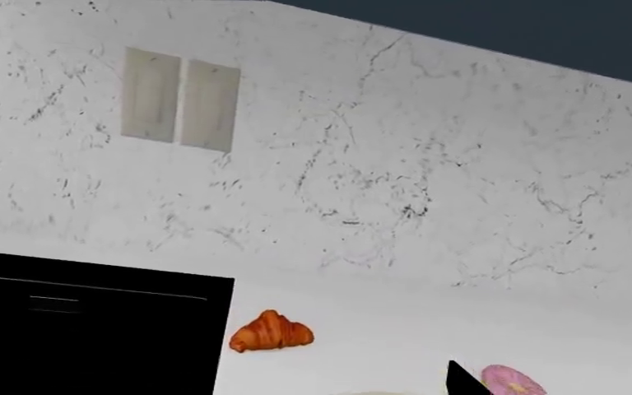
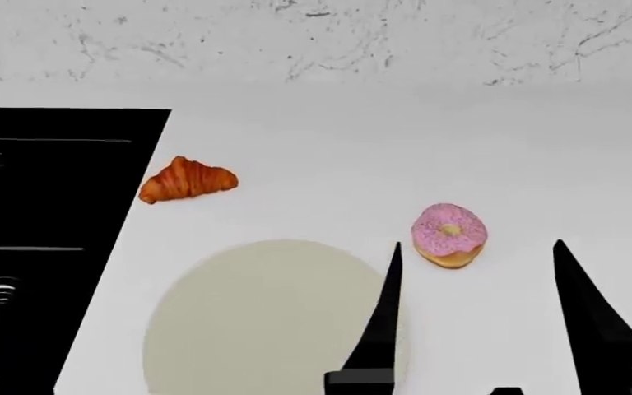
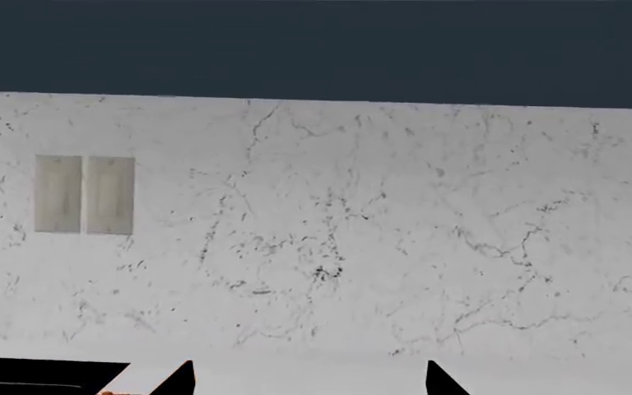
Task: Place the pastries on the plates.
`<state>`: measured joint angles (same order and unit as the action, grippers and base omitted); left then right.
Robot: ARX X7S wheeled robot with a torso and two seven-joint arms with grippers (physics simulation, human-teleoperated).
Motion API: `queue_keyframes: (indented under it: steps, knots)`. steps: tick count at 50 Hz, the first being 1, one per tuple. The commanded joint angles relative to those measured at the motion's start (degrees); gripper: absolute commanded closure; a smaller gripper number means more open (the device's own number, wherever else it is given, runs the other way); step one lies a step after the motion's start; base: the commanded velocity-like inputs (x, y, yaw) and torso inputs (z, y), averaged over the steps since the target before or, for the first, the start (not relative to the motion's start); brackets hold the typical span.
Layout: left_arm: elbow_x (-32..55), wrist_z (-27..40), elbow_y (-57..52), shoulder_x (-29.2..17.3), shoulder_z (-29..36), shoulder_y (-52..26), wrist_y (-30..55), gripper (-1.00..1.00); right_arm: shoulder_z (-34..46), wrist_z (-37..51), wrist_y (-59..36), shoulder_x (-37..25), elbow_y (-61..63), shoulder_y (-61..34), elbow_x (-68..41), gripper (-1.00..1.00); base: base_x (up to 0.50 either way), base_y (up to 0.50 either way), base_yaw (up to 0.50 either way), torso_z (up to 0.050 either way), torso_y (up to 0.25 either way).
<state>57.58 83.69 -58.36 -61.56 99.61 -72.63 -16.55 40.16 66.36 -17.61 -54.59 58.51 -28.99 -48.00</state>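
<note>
In the head view the golden croissant point(image 2: 188, 180) lies on the white counter by the cooktop's edge. The pink sprinkled donut point(image 2: 449, 234) sits to the right of the cream plate point(image 2: 261, 321), which has nothing on it. My right gripper point(image 2: 476, 245) is open, its two black fingers standing either side of the donut in this view; its own camera point(image 3: 309, 366) shows nothing between them. The left wrist view shows the croissant point(image 1: 271, 331), the donut point(image 1: 512, 383) and one left fingertip point(image 1: 461, 380) far out to the side. My left gripper point(image 1: 318, 388) is open and holds nothing.
A black cooktop point(image 2: 42, 206) fills the counter's left side, right beside the croissant. A marbled wall point(image 2: 404, 33) closes off the back, with a double wall plate point(image 1: 178, 100) on it. White counter point(image 2: 349, 140) stretches between the pastries and the wall.
</note>
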Motion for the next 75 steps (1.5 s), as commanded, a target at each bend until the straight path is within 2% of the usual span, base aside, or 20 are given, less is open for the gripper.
queue_keyframes:
  steps: [1, 46, 50, 54, 58, 67, 75]
  knots:
    - [-0.53, 0.34, 0.37, -0.17, 0.92, -0.36, -0.4, -1.0, 1.0, 0.6, 1.03, -0.57, -0.25, -0.19, 0.28, -1.0, 0.39, -0.05, 0.0, 0.0, 0.0]
    - [-0.36, 1.16, -0.2, -1.19, 0.65, -0.46, 0.3, -1.0, 3.27, 1.11, 1.38, -1.28, -0.61, -0.86, -0.13, -1.0, 0.28, -0.05, 0.0, 0.0, 0.001]
    - [-0.22, 1.26, -0.41, -1.14, 0.76, -0.55, 0.59, -1.0, 2.71, 1.17, 2.06, -2.33, -1.06, -0.91, -3.49, -1.0, 0.0, 0.0, 0.0, 0.0, 0.0]
    - [-0.17, 1.38, -0.7, -1.22, 0.97, -0.77, 0.83, -1.0, 0.84, 0.95, 1.8, -6.02, -2.15, -3.67, -14.09, -1.0, 0.0, 0.0, 0.0, 0.0, 0.0]
    - [0.05, 2.13, -1.13, -0.77, 1.1, -1.26, 1.25, -1.0, -0.13, -1.44, 4.97, -8.74, -5.22, -1.9, -18.75, -1.0, 0.0, 0.0, 0.0, 0.0, 0.0]
    - [-0.65, 3.27, -1.43, -0.02, 2.34, -1.8, 0.95, -1.0, -1.45, -12.43, 9.03, -13.73, -14.04, -0.16, -29.46, -1.0, 0.0, 0.0, 0.0, 0.0, 0.0]
    - [-0.15, 4.09, -1.29, 1.12, 3.03, -2.91, 1.17, -1.0, -0.93, -18.47, 9.02, -14.69, -20.46, 0.89, -34.0, -1.0, 0.0, 0.0, 0.0, 0.0, 0.0]
